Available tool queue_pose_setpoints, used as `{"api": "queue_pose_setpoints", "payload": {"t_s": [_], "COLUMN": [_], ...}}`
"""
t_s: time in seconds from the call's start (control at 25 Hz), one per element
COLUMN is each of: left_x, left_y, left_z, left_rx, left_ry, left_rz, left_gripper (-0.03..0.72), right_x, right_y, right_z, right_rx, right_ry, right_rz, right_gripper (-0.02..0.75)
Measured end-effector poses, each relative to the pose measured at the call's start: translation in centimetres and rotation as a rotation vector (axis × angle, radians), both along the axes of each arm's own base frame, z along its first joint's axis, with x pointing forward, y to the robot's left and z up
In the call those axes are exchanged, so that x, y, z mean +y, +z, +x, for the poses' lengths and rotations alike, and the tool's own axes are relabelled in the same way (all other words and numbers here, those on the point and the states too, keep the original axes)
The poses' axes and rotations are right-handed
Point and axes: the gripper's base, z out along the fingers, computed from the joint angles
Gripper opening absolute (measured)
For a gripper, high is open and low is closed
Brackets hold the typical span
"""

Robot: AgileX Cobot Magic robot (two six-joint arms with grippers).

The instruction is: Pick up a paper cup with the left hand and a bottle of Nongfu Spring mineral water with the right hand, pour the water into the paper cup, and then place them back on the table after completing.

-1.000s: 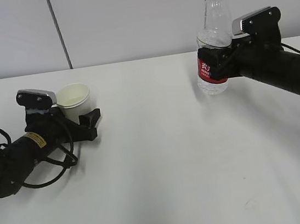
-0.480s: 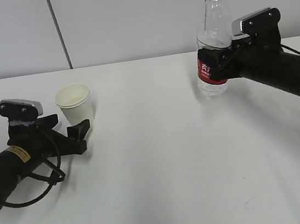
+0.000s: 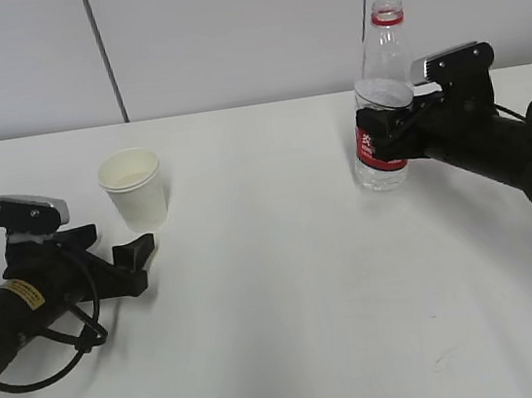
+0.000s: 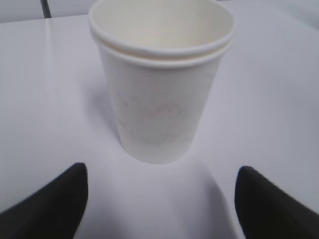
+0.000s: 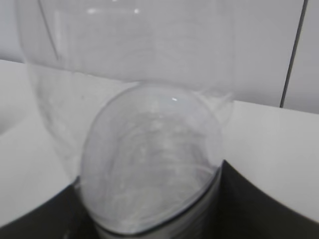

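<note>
Paper cup (image 3: 134, 189) stands upright on the table (image 3: 290, 304), rim up, just ahead of the left hand (image 3: 116, 253). Jaws spread wide, wider than the cup, which sits centred between the fingers (image 4: 55, 199) but beyond their tips, not touching.

Right hand (image 3: 390, 132) is clamped on the bottle (image 3: 378, 96) at its red label; bottle upright, uncapped, base at or barely above the tabletop. Cup and bottle well apart. Bottle looks about half full.

White table (image 3: 287, 284): paper cup (image 3: 134, 188) upright; bottle (image 3: 379, 110) standing.
</note>
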Motion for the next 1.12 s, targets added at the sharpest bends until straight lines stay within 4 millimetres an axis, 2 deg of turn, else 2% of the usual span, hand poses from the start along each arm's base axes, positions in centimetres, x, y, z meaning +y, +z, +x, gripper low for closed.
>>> {"api": "queue_pose_setpoints", "payload": {"t_s": [0.2, 0.8, 0.92, 1.04, 1.12], "left_x": [0.0, 0.1, 0.2, 0.4, 0.4], "left_y": [-0.1, 0.7, 0.5, 0.4, 0.6], "left_z": [-0.2, -0.6, -1.2, -1.7, -1.9], "left_rx": [0.007, -0.004, 0.014, 0.028, 0.029], "left_ry": [0.000, -0.001, -0.001, -0.001, -0.001], "left_rz": [0.002, -0.001, 0.003, 0.006, 0.007], "left_gripper": [0.552, 0.552, 0.552, 0.552, 0.552], "right_x": [-0.1, -0.2, -0.2, -0.1, -0.1], "right_y": [-1.3, -1.5, -1.5, -1.5, -1.5], "right_z": [0.0, 0.1, 0.1, 0.1, 0.1], "right_rx": [0.028, 0.023, 0.023, 0.021, 0.023], "right_ry": [-0.012, -0.031, -0.025, -0.019, -0.020], "right_rz": [0.010, 0.026, 0.023, 0.025, 0.030], "right_gripper": [0.374, 0.379, 0.477, 0.624, 0.647]}}
